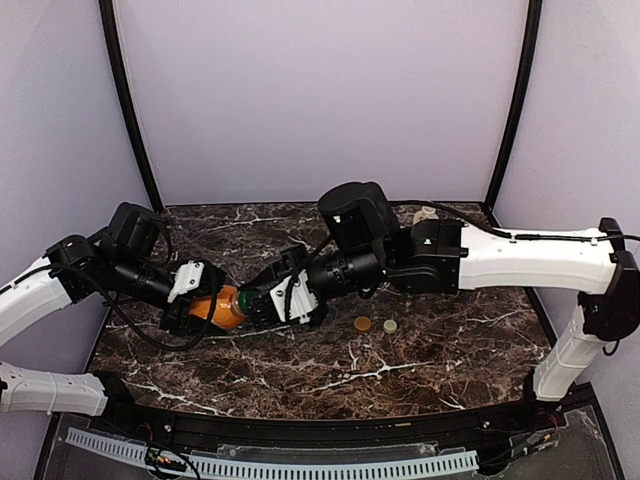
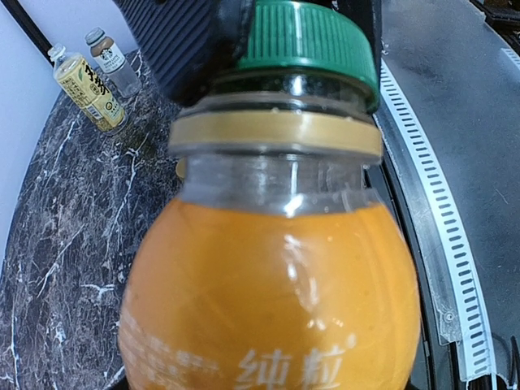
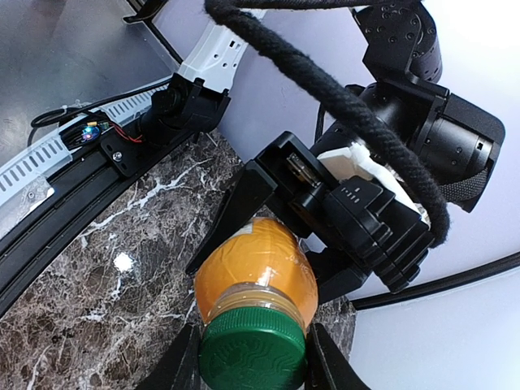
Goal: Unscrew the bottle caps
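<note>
I have the orange bottle lying sideways in the air above the marble table. The left gripper is clamped round its belly, and the right gripper is closed on the green cap.

My main worry is the bottle. It looks full, and its wall is smooth and glossy, so if the left grip is too light the whole body could spin with the cap and nothing would unscrew. If the grip is too hard, I judge the soft plastic could buckle and push juice out as the seal breaks, since the neck points sideways. The cap itself could also slip out of the fingers if they sit off-centre.

The table is dark stone with white veins, hard and slick. The bottle is rounded, clear plastic over orange liquid, with a tan ring under the cap. The cap has ribbed sides, which should give the fingers purchase.

A yellow bottle and a clear bottle stand upright together at the far edge. A brown cap and a pale cap lie flat, side by side, on the stone.
</note>
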